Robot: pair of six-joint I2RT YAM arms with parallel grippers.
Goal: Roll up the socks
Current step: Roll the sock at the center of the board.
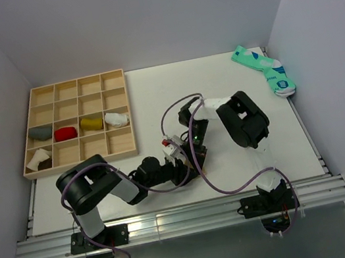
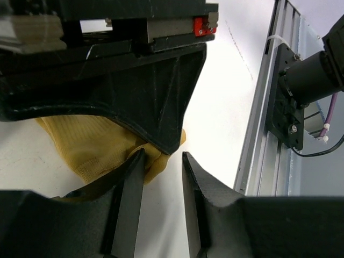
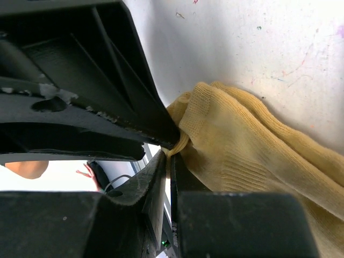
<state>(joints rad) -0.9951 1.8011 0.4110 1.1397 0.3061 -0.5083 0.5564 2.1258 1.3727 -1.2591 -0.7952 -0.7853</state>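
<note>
The mustard-yellow sock (image 3: 242, 145) lies flat on the white table (image 1: 245, 163). In the top view the two grippers hide it. My right gripper (image 3: 171, 153) is shut on a thin fold of the sock's edge at its fingertips. My left gripper (image 2: 163, 155) is open; the sock (image 2: 91, 145) lies against the outer side of its left finger (image 2: 131, 183) and only just reaches the gap at the tip. The two grippers meet tip to tip at mid table, the left (image 1: 183, 170) below the right (image 1: 193, 153). No beige banded sock shows on the table.
A wooden compartment tray (image 1: 81, 162) at the left holds several rolled socks, among them a pale one with a dark part (image 1: 39, 159). A teal and white pair of socks (image 1: 264, 69) lies at the far right corner. The metal front rail (image 2: 269, 123) is close to the left gripper.
</note>
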